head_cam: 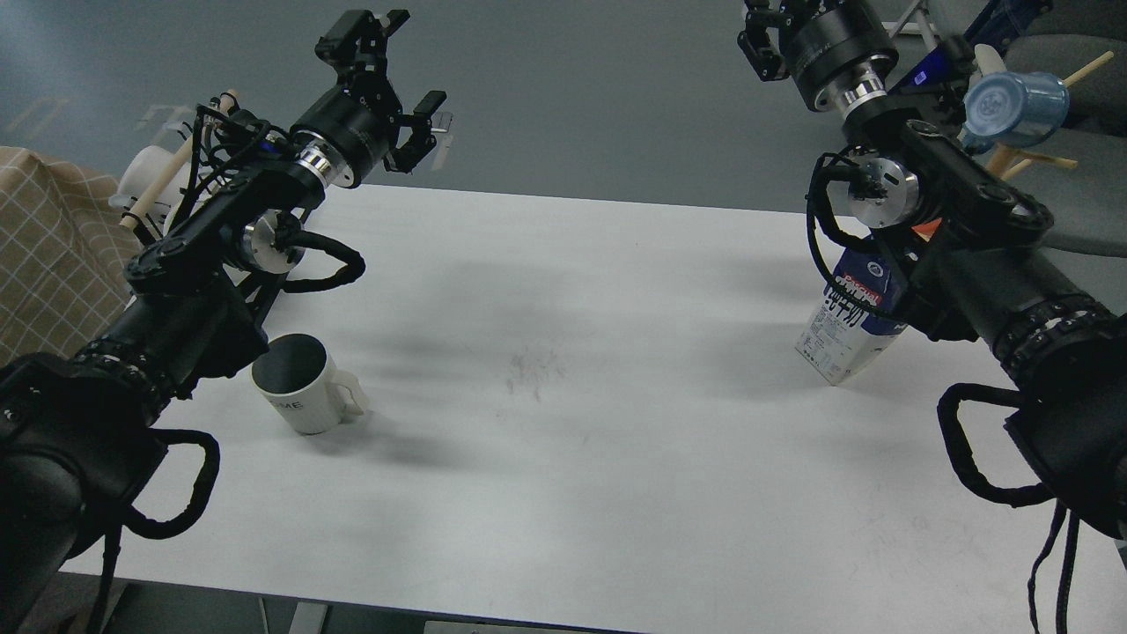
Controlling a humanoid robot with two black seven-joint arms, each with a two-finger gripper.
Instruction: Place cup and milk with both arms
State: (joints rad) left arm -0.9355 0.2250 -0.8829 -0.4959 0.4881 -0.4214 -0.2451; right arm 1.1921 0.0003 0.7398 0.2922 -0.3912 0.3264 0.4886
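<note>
The cup (304, 387), a white ribbed mug with a dark inside and dark lettering, stands on the white table (572, 458) at the near left, handle to the right. My left forearm passes just above and behind it. My left gripper (412, 72) is raised beyond the table's far edge, open and empty, far from the cup. The milk (847, 330), a blue and white carton, stands at the table's right side; my right arm hides its top. My right gripper (764, 40) is high at the top edge, partly cut off, holding nothing that I can see.
A translucent blue mug (1012, 107) hangs on a wooden peg rack at the far right. Another rack with a white mug (151, 180) stands at the far left, behind my left arm. A checkered cloth (44, 255) lies left of the table. Grey floor lies beyond.
</note>
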